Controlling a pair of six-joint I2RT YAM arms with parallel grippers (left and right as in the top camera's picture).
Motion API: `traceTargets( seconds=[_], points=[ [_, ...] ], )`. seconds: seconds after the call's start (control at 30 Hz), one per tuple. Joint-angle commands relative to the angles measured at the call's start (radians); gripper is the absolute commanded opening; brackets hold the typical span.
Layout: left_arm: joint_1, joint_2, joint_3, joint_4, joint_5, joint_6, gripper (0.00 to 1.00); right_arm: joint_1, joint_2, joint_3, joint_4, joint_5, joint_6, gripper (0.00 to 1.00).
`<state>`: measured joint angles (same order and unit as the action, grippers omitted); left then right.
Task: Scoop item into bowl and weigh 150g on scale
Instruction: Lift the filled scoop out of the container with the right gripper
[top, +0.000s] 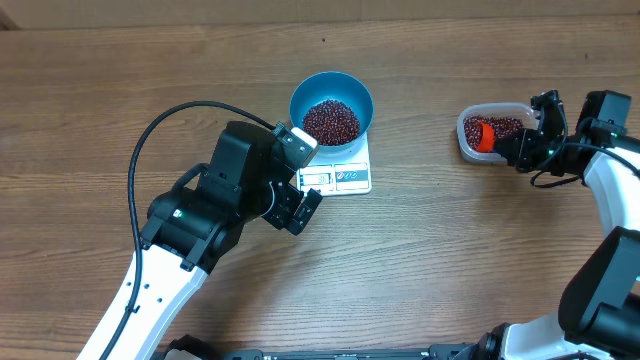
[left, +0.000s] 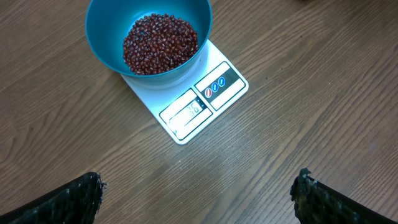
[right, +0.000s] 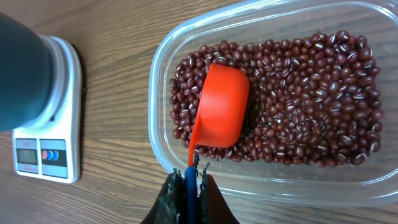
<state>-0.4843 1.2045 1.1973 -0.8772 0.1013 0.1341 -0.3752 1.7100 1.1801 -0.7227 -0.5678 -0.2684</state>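
Overhead: blue bowl (top: 297, 96) sits on the white scale (top: 346, 178), already holding a good heap of red-brown beans (top: 331, 121), so scooping is partly done. Left gripper (top: 297, 208) hangs just beside the scale's near edge w/ nothing in it. Far right, right gripper (top: 512, 148) is at the clear tub (top: 464, 140), w/ the orange scoop (top: 483, 135) down among the stock beans. Left wrist: the left gripper's fingers (left: 81, 200) stand wide apart at the bottom corners, released and empty, over bare wood table (left: 298, 81). The bowl is seated on the scale's platform, beans covering its floor. The display (left: 188, 111) is lit, but the digits are too small to read, so can't tell how close to 150g. Right wrist: the right gripper is clenched on the scoop's handle, jaws tight either side. The scoop's cup lies on the beans in the tub w/ its outer shell toward the camera, so can't tell if it's loaded. The tub holds plenty of beans. Judgement: mid-task. Left to do: prob. more scoop trips tub → bowl, checking the readout, maybe trimming, until it shows 150g.
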Motion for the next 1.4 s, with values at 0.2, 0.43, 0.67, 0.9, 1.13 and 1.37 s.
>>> traceTargets(
  seconds=[0.2,0.43,0.67,0.9,1.13,1.37],
  points=[
    [0.003,0.002,0.000,-0.002,0.000,0.019,1.00,-0.054,0.099,0.019,-0.002,-0.178,0.060,0.04],
    [0.003,0.002,0.000,-0.002,0.000,0.019,1.00,-0.105,0.105,0.019,-0.006,-0.246,0.060,0.04],
    [0.003,0.002,0.000,-0.002,0.000,0.019,1.00,-0.172,0.105,0.019,-0.010,-0.327,0.063,0.04],
    [0.003,0.002,0.000,-0.002,0.000,0.019,0.99,-0.253,0.105,0.019,-0.010,-0.460,0.063,0.04],
    [0.003,0.002,0.000,-0.002,0.000,0.019,1.00,-0.309,0.105,0.019,-0.024,-0.509,0.059,0.04],
    [0.003,0.002,0.000,-0.002,0.000,0.019,1.00,-0.322,0.105,0.019,-0.024,-0.654,0.059,0.04]
  ],
)
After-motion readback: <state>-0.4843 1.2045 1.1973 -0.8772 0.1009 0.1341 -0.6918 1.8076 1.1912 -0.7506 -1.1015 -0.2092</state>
